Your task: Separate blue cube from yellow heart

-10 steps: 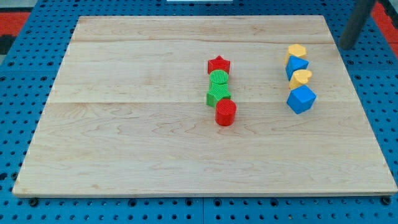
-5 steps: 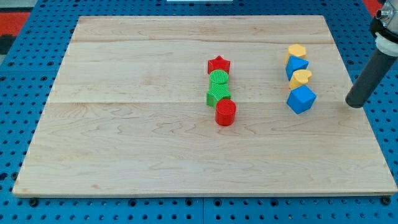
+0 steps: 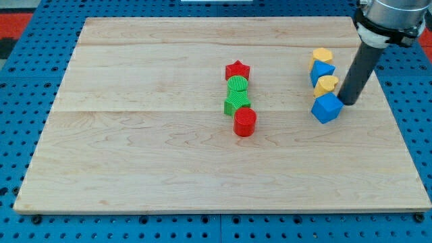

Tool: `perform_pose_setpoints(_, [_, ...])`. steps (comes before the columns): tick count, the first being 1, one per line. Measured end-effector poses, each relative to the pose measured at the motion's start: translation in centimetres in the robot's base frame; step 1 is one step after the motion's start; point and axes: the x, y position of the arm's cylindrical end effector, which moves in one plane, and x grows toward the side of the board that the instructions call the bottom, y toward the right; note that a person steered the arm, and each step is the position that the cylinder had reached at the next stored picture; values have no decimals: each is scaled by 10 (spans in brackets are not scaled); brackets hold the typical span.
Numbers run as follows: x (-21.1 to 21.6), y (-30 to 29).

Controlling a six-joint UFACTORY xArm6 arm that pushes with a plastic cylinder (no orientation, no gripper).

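The blue cube (image 3: 327, 108) lies at the right of the wooden board (image 3: 135, 155), at the bottom of a short column of blocks. The yellow heart (image 3: 327, 84) sits just above it, touching or nearly touching it. My tip (image 3: 347, 102) is down on the board right beside the blue cube's upper right edge, to the lower right of the heart. Whether it touches the cube I cannot tell. The rod rises from the tip toward the view's top right.
Above the heart are another blue block (image 3: 321, 71) and a yellow hexagon (image 3: 322, 55). In the board's middle stands a second column: a red star (image 3: 237, 69), a green round block (image 3: 237, 84), a green star-like block (image 3: 236, 103) and a red cylinder (image 3: 245, 122).
My tip came down from the board's top right corner along the right side, then moved left up to the blue cube. No block has moved.
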Motion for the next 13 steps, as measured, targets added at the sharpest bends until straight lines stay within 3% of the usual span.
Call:
perform_pose_setpoints(2, [8,-32])
perform_pose_setpoints(8, [93,-22])
perform_pose_setpoints(13, [66,-53])
